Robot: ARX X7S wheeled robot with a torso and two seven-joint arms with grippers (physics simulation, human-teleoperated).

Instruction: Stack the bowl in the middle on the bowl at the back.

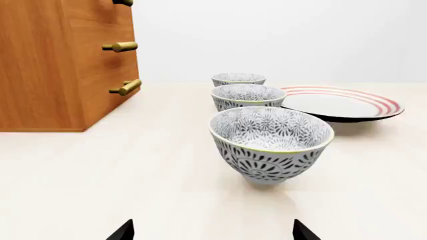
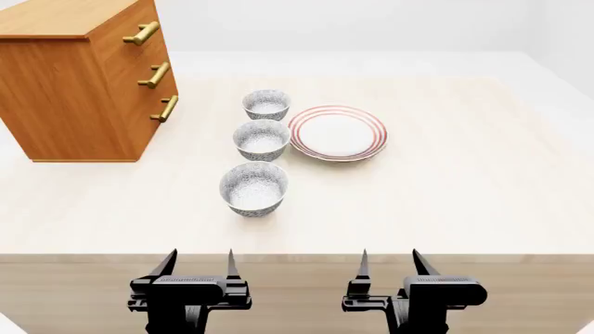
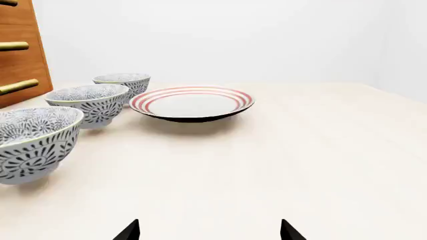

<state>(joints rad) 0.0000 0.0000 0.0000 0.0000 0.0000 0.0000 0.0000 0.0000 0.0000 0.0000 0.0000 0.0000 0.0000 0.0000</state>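
Three grey-and-white patterned bowls stand in a row on the pale table. The bowl in the middle [image 2: 261, 138] [image 1: 247, 96] [image 3: 87, 102] sits between the bowl at the back [image 2: 266, 104] [image 1: 238, 79] [image 3: 123, 82] and a nearer bowl [image 2: 253, 188] [image 1: 271, 143] [image 3: 28, 141]. My left gripper [image 2: 199, 261] [image 1: 212, 233] is open at the table's near edge, short of the nearest bowl. Beside it, my right gripper [image 2: 390, 261] [image 3: 209, 232] is open too, with nothing between its fingers.
A red-ringed plate [image 2: 337, 132] [image 1: 340, 103] [image 3: 191, 103] lies just right of the middle bowl. A wooden drawer cabinet [image 2: 83, 76] [image 1: 63, 62] with brass handles stands at the left, close to the back bowl.
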